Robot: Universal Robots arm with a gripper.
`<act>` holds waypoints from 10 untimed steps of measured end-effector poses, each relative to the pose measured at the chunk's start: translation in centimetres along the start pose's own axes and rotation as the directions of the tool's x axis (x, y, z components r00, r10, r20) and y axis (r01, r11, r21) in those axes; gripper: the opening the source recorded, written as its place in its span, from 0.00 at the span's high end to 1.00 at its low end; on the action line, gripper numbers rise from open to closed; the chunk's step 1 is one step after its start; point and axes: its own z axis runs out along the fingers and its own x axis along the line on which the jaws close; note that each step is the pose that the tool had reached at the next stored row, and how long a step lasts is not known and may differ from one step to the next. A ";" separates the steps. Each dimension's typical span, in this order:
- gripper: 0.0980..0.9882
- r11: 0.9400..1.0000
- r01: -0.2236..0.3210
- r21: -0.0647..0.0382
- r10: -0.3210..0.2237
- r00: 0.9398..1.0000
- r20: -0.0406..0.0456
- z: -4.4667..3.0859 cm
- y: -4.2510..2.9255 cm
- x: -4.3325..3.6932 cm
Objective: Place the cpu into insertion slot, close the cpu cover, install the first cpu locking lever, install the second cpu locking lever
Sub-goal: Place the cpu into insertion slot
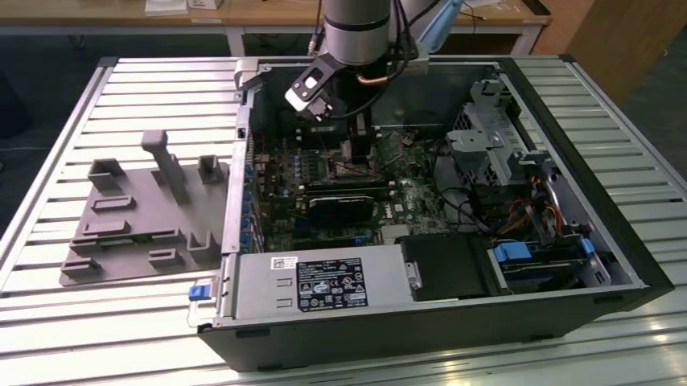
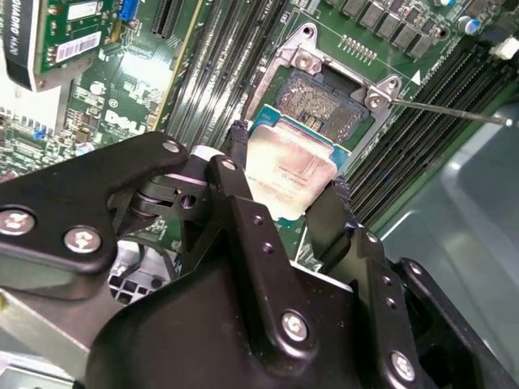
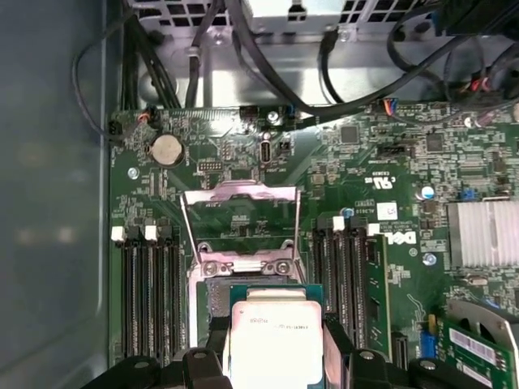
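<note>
Second wrist view: gripper [image 2: 289,165] clamped on cpu [image 2: 293,180], chip hanging over near edge of insertion slot [image 2: 319,101]. First wrist view: cpu cover [image 3: 241,193] raised beyond slot. Risk: offset or tilted seating could bend socket contacts or catch frame.

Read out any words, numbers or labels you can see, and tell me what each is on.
None can be quoted.
Black label on the grey box: white print, too small to read.
cpu top, held in the pincer: faint marking, unreadable.
Green circuit board: small white component markings, too small to read.
</note>
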 end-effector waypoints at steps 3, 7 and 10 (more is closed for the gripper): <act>0.51 1.000 0.014 0.000 -0.014 1.000 -0.001 0.31 -0.12 0.07; 0.51 1.000 0.024 0.000 -0.024 1.000 -0.002 0.67 -0.36 0.14; 0.51 1.000 0.030 0.000 -0.030 1.000 -0.003 0.95 -0.44 0.21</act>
